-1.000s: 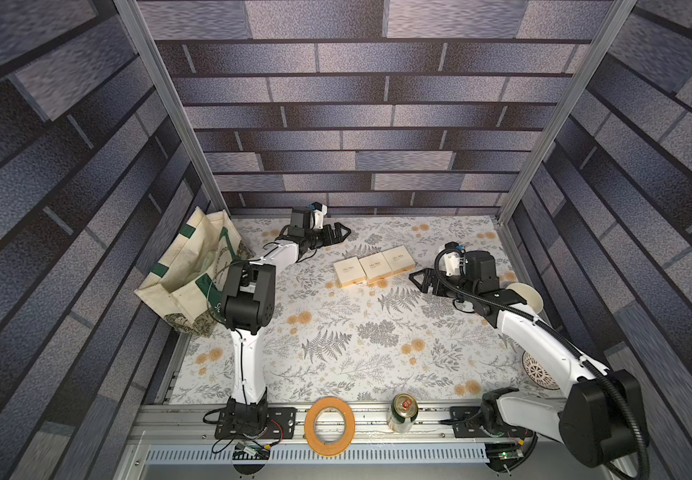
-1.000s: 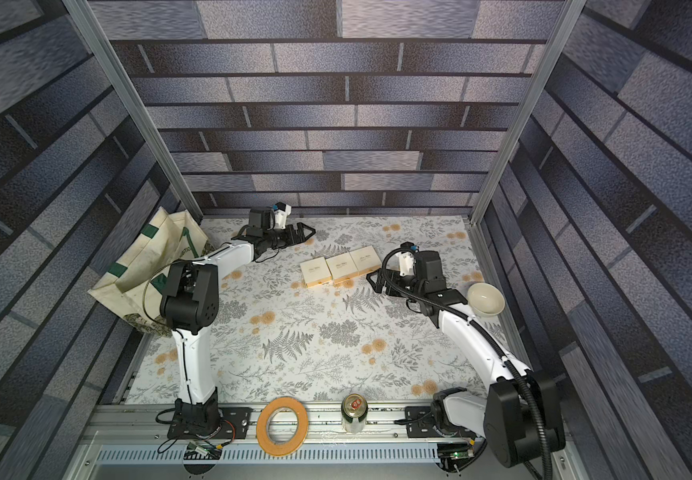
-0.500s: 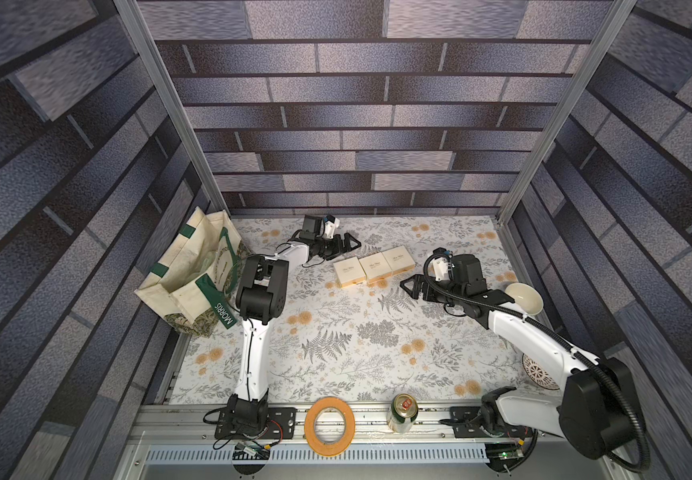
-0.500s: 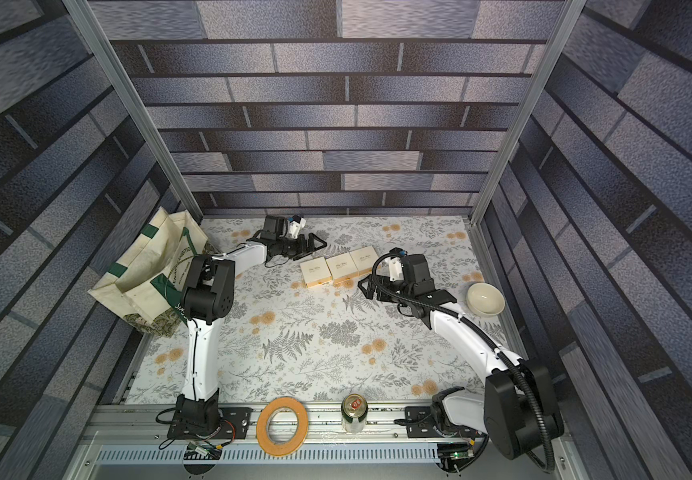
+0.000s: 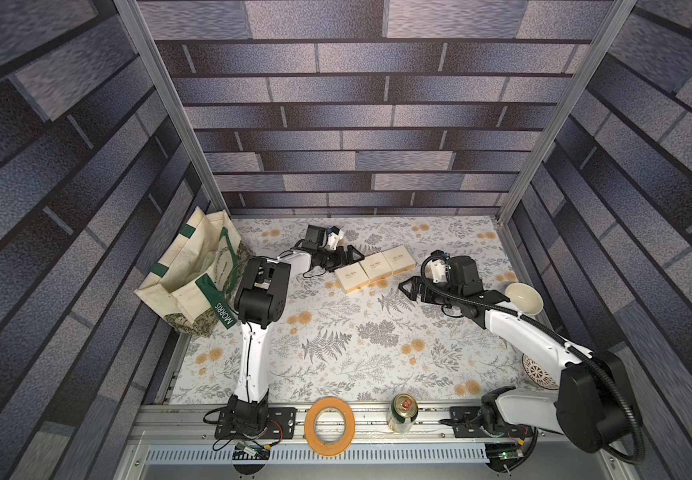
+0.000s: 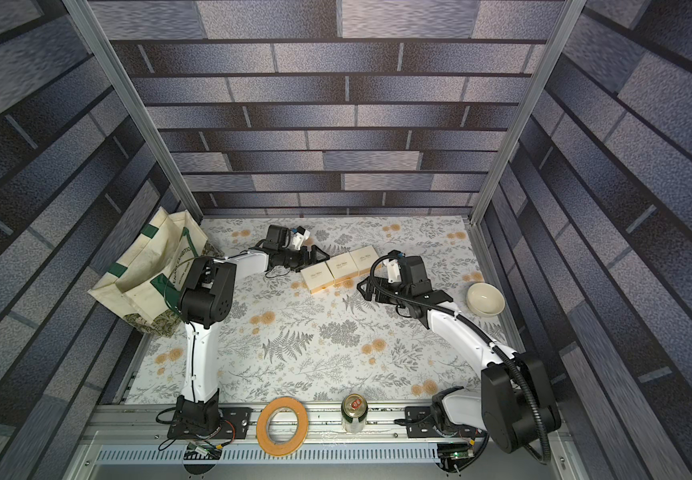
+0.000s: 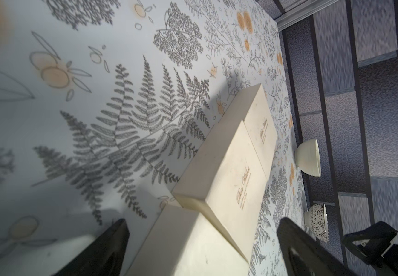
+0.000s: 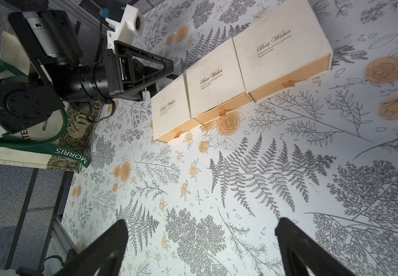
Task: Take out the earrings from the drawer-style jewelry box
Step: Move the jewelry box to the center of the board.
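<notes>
Three cream cardboard drawer boxes [image 5: 375, 266] printed "Best Wishes" lie in a touching, slanted row in the upper middle of both top views, on the white floral-print table cover [image 5: 336, 353]. In the right wrist view their peach drawer fronts with small orange pull tabs [image 8: 287, 84] face the lower part of the frame; the drawers look pushed in, the middle one maybe slightly proud. The earrings can't be made out in any view, so whether they sit in a drawer can't be told. The black left gripper [image 5: 346, 262] is at the left end of the row, jaws spread wide; in the left wrist view [image 7: 202, 222] the nearest box lies between the fingers, contact unclear, nothing clamped. The black right gripper [image 5: 408, 291] hangs just right of and below the row, apart from the boxes, jaws also spread wide and holding nothing; in the right wrist view [image 8: 202, 223] only table cover shows between the fingers. A cream canvas tote bag with green straps [image 5: 186, 274] is at the left edge, a plain cream bowl [image 5: 524, 297] at the right edge, and a white lace-pattern bowl [image 5: 537, 372] lower right behind the right arm. An orange tape roll [image 5: 310, 428] and a metal drink can [image 5: 402, 413] sit on the bottom rail.
</notes>
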